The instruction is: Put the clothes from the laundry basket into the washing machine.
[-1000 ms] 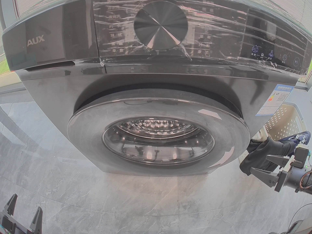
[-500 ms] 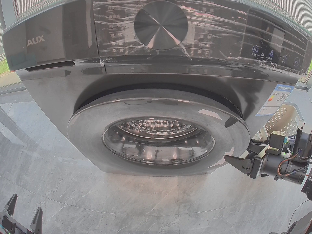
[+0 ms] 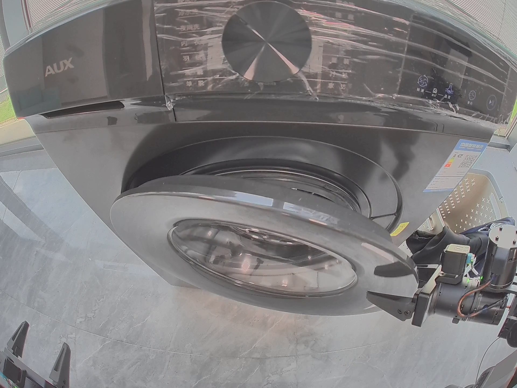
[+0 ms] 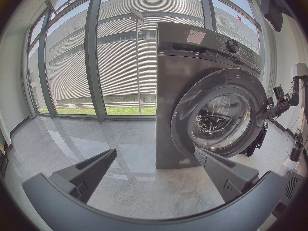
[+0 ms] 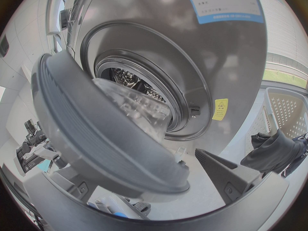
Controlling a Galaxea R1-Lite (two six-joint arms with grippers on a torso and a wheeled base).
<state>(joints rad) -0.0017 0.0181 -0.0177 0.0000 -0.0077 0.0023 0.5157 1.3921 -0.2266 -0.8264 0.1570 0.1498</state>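
left gripper [image 3: 43, 340]: well above the glossy grey tiled floor [image 3: 215, 330], well apart from the machine; jaws spread wide, holding nothing
washer: dark grey front-loading washing machine [image 3: 97, 146], dead ahead
door: round grey door with glass porthole [image 3: 258, 243], hinged on the robot's left, standing partway open; mouth of the steel drum [image 3: 301, 181] shows above it
right gripper [image 3: 397, 297]: at the door's free edge; jaws open with the rim between them, so hooked rather than clamped, as far as I can tell
clothes: dark clothes [image 3: 436, 243] in a white perforated plastic laundry basket [image 3: 474, 200] on the floor just right of the machine; one piece draped over the basket rim, close to the right arm
step: door opening, nothing loaded yet, so early in the task
risk 1: rim only hooked -> slips out if the pull leaves the hinge arc, and the door may swing back
risk 2: straight pull instead of following the arc -> side load on the hinge
risk 3: door left half open -> blocks the drum mouth during loading
risk 4: draped garment near the right arm -> snags and gets dragged onto the floor
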